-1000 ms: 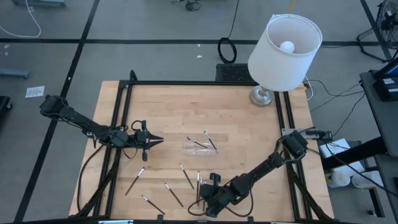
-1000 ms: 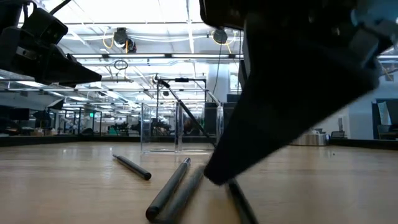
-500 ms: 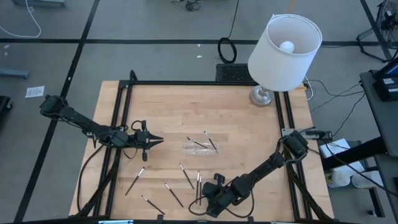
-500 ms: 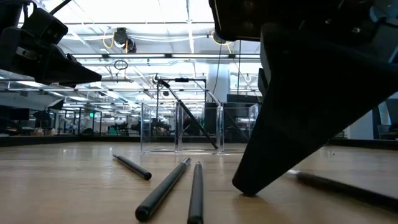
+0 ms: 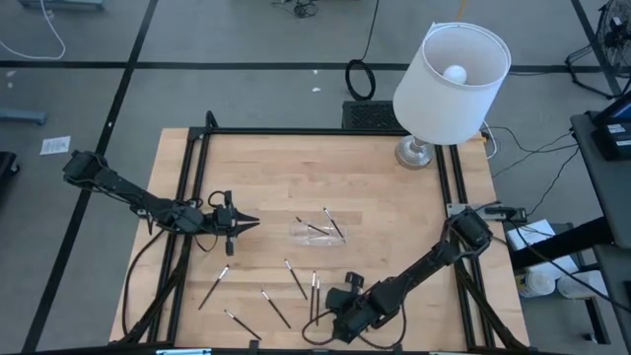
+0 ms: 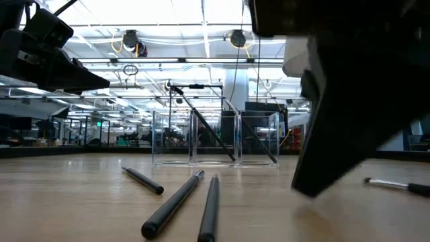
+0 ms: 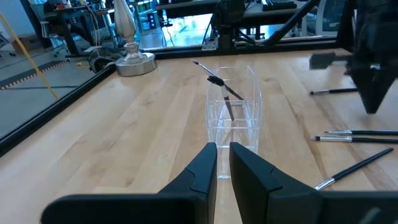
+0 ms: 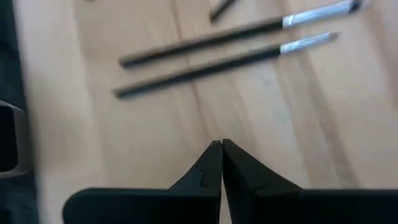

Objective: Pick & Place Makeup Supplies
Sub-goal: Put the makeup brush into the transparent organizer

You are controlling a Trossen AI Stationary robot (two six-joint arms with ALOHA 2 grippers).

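Bright, even ceiling strip lights; soft shadows on the bench. The lamp is off. Right wrist view is motion-blurred.

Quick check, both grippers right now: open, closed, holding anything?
Left gripper: nearly shut, small gap, holding nothing, facing the clear tray.
Right gripper: shut, empty, beside two makeup sticks.

Clear tray holds two sticks; more sticks lie beside it.
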